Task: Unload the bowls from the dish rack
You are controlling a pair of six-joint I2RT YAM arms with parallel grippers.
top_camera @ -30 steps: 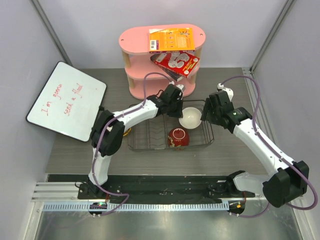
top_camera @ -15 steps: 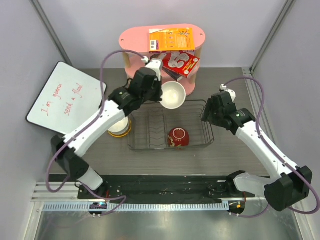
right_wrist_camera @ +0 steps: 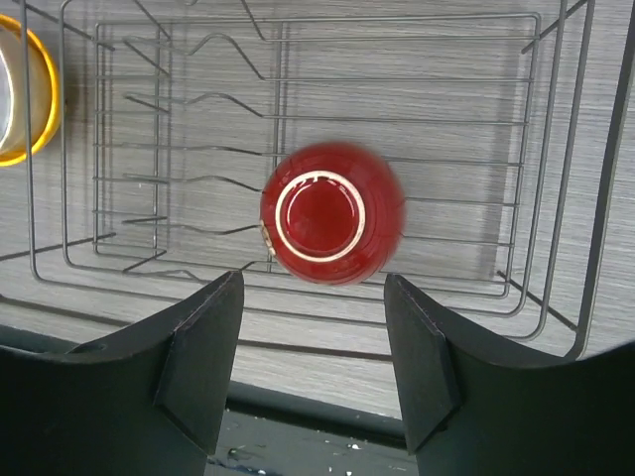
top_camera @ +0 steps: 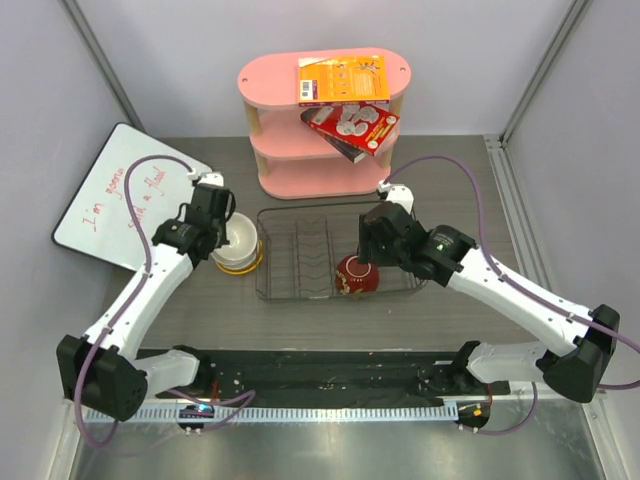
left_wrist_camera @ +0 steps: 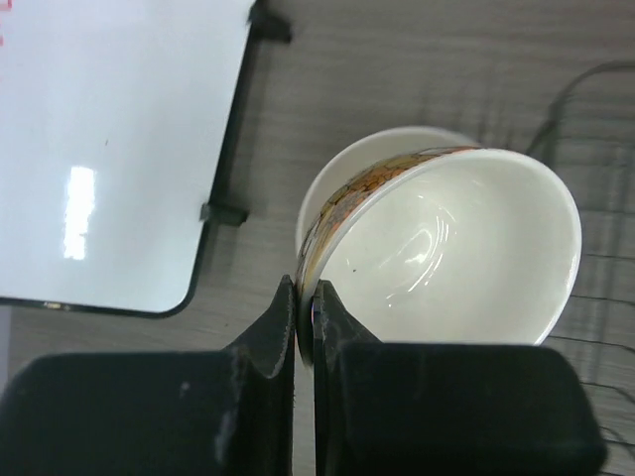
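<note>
My left gripper [left_wrist_camera: 306, 319] is shut on the rim of the white bowl [left_wrist_camera: 451, 253], which has a patterned outside. It holds that bowl tilted above a stack of bowls [top_camera: 238, 248] on the table left of the dish rack [top_camera: 300, 250]; a beige rim [left_wrist_camera: 332, 188] shows under it and the yellow-orange bowl [right_wrist_camera: 25, 94] is lowest. My left gripper also shows in the top view [top_camera: 222, 232]. The dark red bowl [right_wrist_camera: 332, 211] lies upside down in the rack [right_wrist_camera: 476, 129]. My right gripper [right_wrist_camera: 313, 367] is open just above it and not touching; it also shows in the top view [top_camera: 368, 252].
A pink three-tier shelf [top_camera: 320, 120] with boxes stands behind the rack. A whiteboard [top_camera: 130, 205] lies at the far left, close to the bowl stack. The black base rail [top_camera: 320, 375] runs along the near edge.
My left arm has carried the white bowl from the rack, up and left, to above the stack beside the rack. My right arm has swung left over the rack, above the dark red bowl.
</note>
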